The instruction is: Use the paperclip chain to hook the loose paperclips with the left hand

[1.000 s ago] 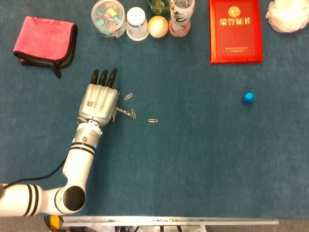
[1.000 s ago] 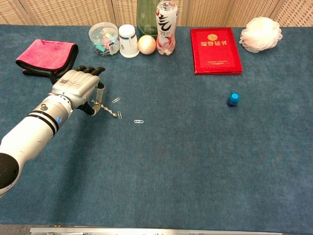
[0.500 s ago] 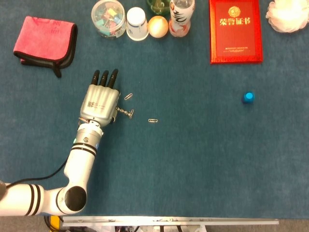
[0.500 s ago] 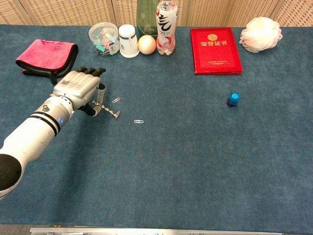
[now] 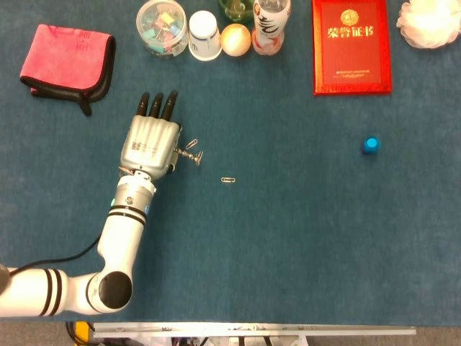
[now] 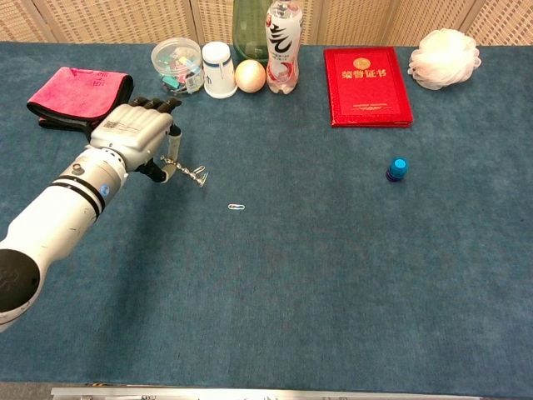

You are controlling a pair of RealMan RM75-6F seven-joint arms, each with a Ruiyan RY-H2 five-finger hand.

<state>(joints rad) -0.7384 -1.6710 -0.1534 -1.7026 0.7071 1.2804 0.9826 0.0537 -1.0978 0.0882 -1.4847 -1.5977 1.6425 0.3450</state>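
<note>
My left hand point(image 5: 150, 144) point(image 6: 133, 142) lies palm down on the blue cloth and pinches one end of a short paperclip chain point(image 5: 189, 155) point(image 6: 187, 171), which trails off to its right. The chain's free end lies right against a loose paperclip point(image 5: 191, 143); I cannot tell whether they are linked. A second loose paperclip point(image 5: 228, 179) point(image 6: 237, 207) lies apart on the cloth, further right and nearer to me. My right hand shows in neither view.
Along the back edge stand a jar of clips point(image 5: 160, 27), a white cup point(image 5: 204, 34), an egg point(image 5: 235, 40) and a bottle point(image 5: 271, 25). A pink cloth point(image 5: 66, 61) lies back left, a red booklet point(image 5: 351, 47) back right, a small blue cap point(image 5: 370, 145) right.
The left hand has moved toward the back of the table, drawing the chain with it. The chain's end has come up beside the loose clip nearer the hand. The other clip has not moved.
</note>
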